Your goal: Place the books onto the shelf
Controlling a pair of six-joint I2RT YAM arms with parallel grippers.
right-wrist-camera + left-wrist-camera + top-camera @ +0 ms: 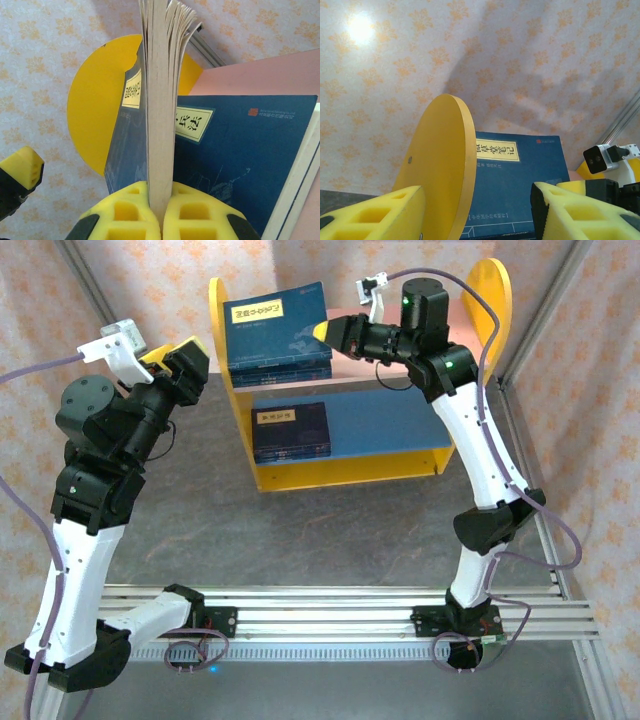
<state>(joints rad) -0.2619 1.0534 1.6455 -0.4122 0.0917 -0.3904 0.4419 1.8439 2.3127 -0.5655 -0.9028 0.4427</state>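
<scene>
The right gripper (325, 332) had its jaws clenched on the open edge of one book (272, 312), in the upper middle of the top view. In the right wrist view its pages (159, 100) rose straight up from between the yellow jaws, and the sheets fanned a little at the top. This book lay over a stack (280, 368) of similar books at the left end of the pink upper board (265, 75) of the shelf (345, 472), close to the left side panel (440, 165). More books (290, 432) lay on the blue lower board (390, 420).

The step seemed to be laying this book on the stack. To do it well, I think the book should come down flat, with its edges in line with the stack below. The jaws should release only when the cover rests fully, then draw back to the right without dragging the loose pages.

The left gripper (188, 358) hung at the upper left, outside the side panel, its jaws partly apart and grasping nothing.
</scene>
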